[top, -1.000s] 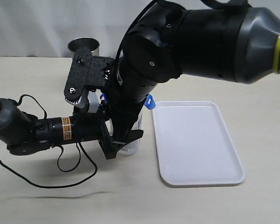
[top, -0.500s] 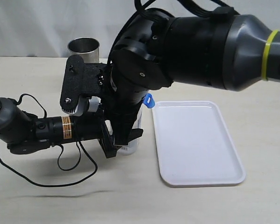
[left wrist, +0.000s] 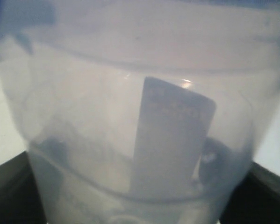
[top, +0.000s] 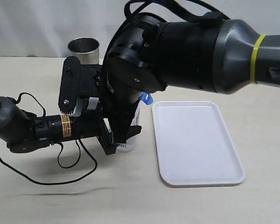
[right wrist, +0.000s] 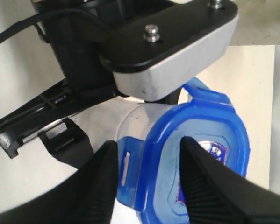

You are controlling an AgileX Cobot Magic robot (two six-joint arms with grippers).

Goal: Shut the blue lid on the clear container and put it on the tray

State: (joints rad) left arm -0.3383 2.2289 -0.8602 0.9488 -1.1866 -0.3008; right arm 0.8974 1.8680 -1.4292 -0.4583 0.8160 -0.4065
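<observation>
Clipping the blue lid (right wrist: 224, 126) onto the clear container (left wrist: 140, 116), clamped by left gripper (top: 115, 140); right gripper (right wrist: 149, 154) astride lid edge, pinch unclear. Next: press tabs (right wrist: 129, 175), move right to the tray (top: 196, 140).

The container (top: 134, 122) stands on the surface (top: 37, 196) just left of the tray (top: 196, 144), with the lid (right wrist: 196, 154) on top of it. The tumbler (top: 83, 48) stands behind. My left hand (top: 112, 140) reaches around its lower part from the left. My right hand (right wrist: 149, 144) hangs above, fingers (right wrist: 93, 186) astride the lid's edge.
</observation>
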